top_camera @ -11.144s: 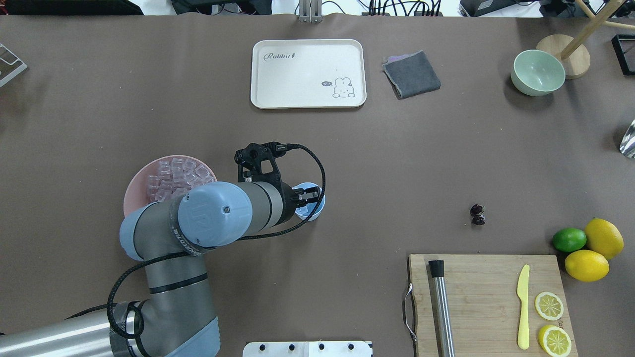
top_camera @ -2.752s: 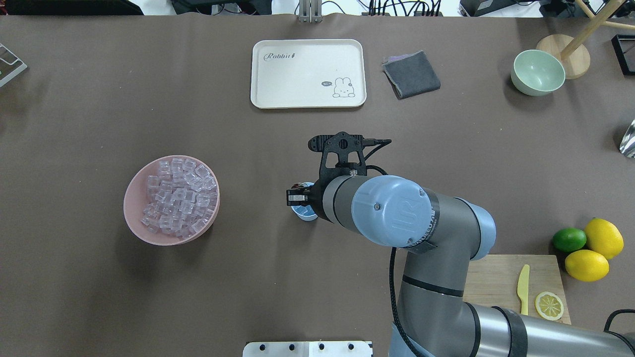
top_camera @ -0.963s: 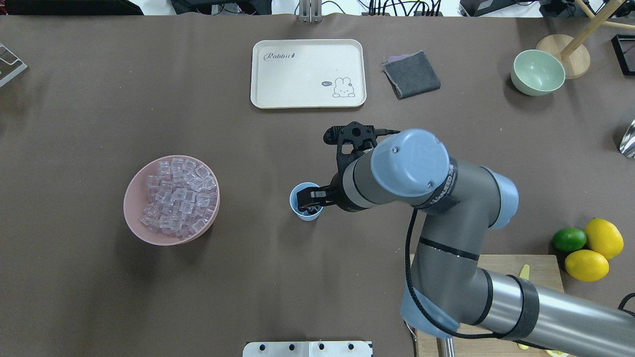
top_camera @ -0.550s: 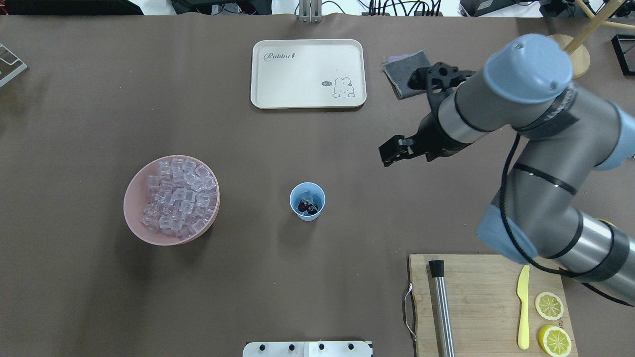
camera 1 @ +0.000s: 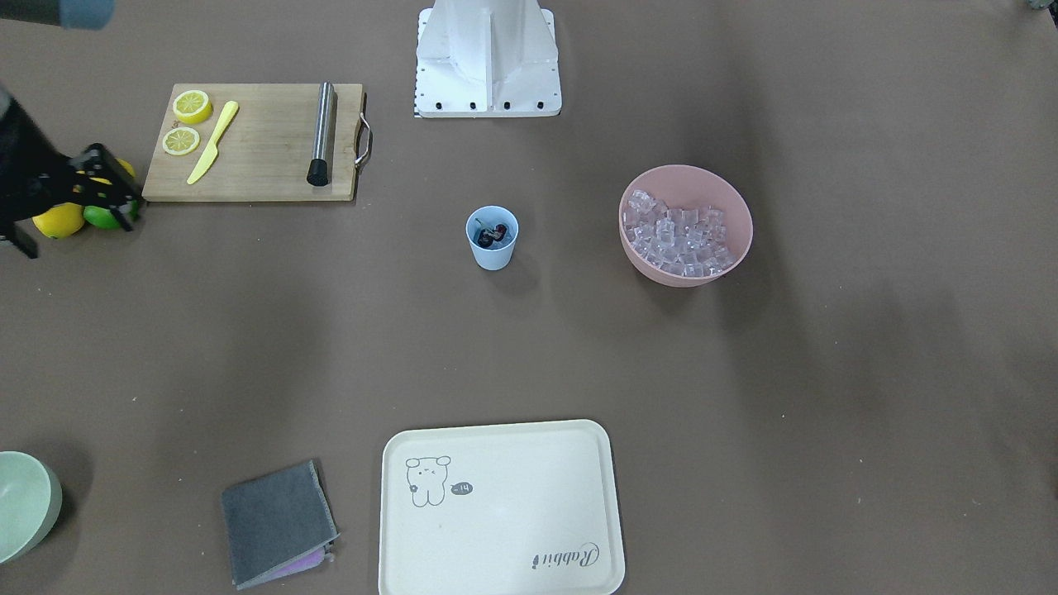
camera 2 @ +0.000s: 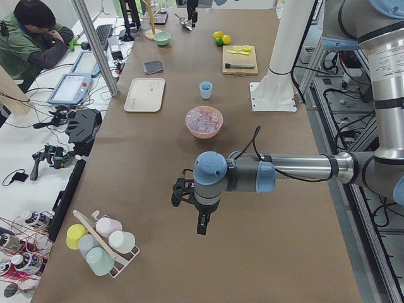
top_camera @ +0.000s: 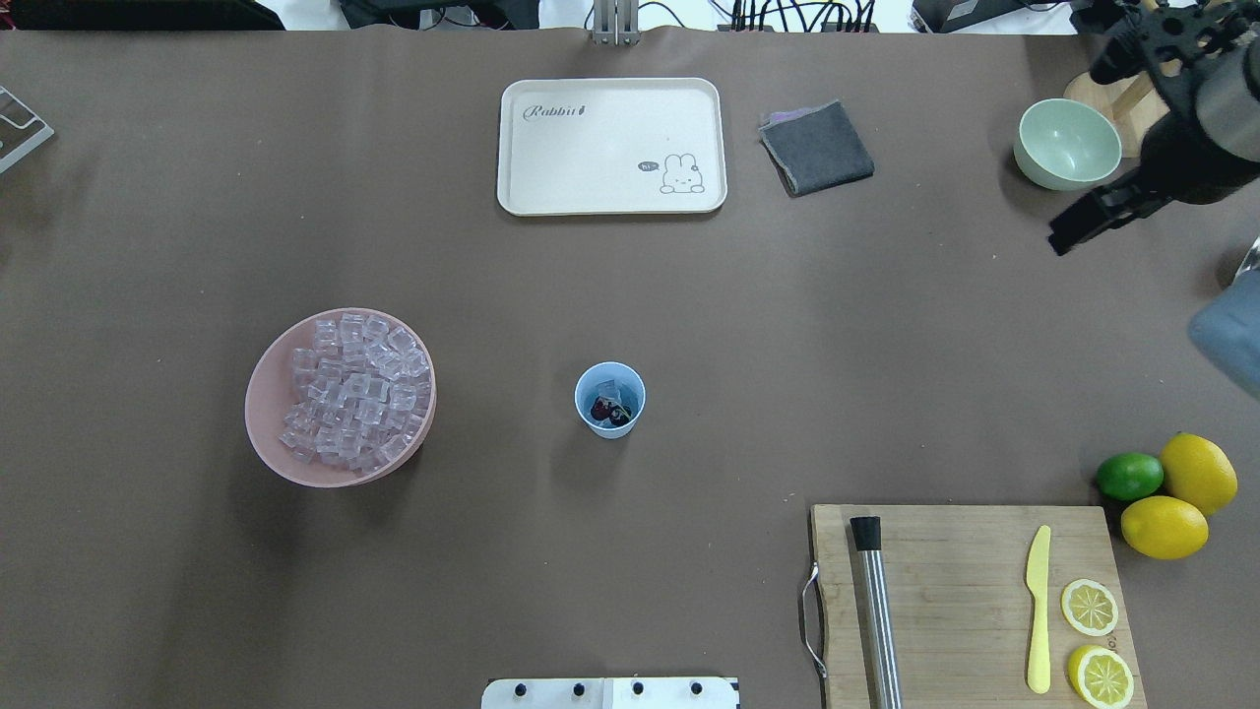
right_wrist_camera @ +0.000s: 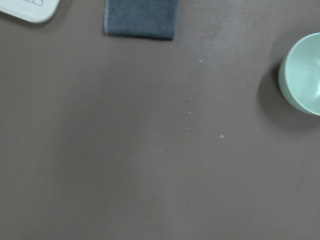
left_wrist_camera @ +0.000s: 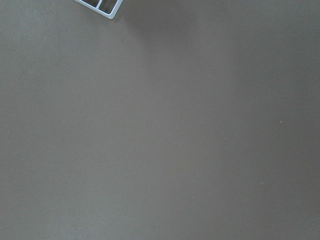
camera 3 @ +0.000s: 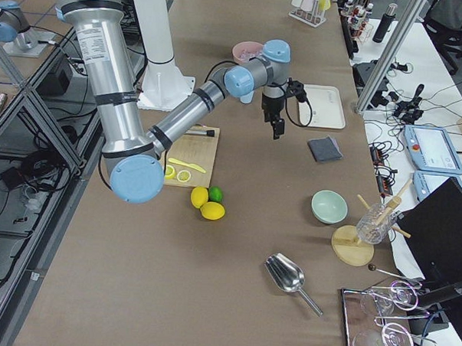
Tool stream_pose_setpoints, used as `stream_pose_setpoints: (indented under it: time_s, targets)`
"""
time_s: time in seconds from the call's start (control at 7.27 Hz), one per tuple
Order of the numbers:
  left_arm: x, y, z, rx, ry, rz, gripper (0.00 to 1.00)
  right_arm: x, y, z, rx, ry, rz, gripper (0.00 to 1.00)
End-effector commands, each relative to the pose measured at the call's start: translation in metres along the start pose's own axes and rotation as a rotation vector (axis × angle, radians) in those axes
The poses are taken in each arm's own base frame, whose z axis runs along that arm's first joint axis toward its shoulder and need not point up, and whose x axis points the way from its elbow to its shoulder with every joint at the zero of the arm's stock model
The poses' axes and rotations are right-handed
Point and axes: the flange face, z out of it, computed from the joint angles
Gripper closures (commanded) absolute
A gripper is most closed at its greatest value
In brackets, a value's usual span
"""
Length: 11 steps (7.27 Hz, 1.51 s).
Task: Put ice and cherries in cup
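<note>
The cup (top_camera: pixel 610 430) stands central on the table (top_camera: pixel 197 246) with the cherries (top_camera: pixel 602 409) and ice (top_camera: pixel 608 387) inside; the right gripper (top_camera: pixel 1061 241) hangs well apart, near the green bowl (top_camera: pixel 1068 144), seemingly holding nothing, but how far open I cannot tell; the left gripper (camera 2: pixel 202 226) hovers over the table, opening also unclear.

A cream rabbit tray (top_camera: pixel 591 158) lay near a folded grey cloth (top_camera: pixel 817 148), a pale green bowl (top_camera: pixel 1067 144) stood farther along, and a wooden board (top_camera: pixel 955 591) carried a steel rod (top_camera: pixel 875 615), a yellow knife (top_camera: pixel 1038 611) and lemon slices (top_camera: pixel 1090 607), beside a lime (top_camera: pixel 1129 476) and two lemons (top_camera: pixel 1197 473).
</note>
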Motion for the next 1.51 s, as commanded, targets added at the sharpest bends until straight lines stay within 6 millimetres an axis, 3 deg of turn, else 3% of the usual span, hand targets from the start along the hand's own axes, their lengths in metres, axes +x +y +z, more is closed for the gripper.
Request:
stream_pose_setpoints:
  time_s: [0.0,0.14,0.28,0.41,0.55,0.83,0.96,1.38]
  targets:
    - [0.001,-0.001,0.000,0.003,-0.001,0.007,0.02,0.109,0.093,0.009,-0.090,0.044,-0.052,0.00]
    - [0.001,-0.001,0.000,0.004,0.001,0.007,0.02,0.127,0.128,0.030,-0.154,0.023,0.011,0.00]
    - [0.002,-0.001,0.000,0.004,0.002,0.007,0.02,0.157,0.149,0.041,-0.179,-0.007,0.095,0.00]
    - [0.002,-0.002,-0.001,0.006,0.002,0.009,0.02,0.189,0.182,0.063,-0.238,-0.016,0.184,0.00]
    - [0.002,-0.002,-0.001,0.010,0.001,0.013,0.02,0.208,0.196,0.071,-0.247,-0.047,0.241,0.00]
    - [0.002,-0.002,-0.001,0.014,0.000,0.016,0.02,0.241,0.229,0.063,-0.233,-0.042,0.354,0.00]
    - [0.001,-0.002,0.000,0.013,0.001,0.015,0.02,0.252,0.237,0.052,-0.208,-0.039,0.390,0.00]
    - [0.002,-0.002,-0.001,0.015,0.000,0.019,0.02,0.257,0.250,0.057,-0.229,-0.019,0.400,0.00]
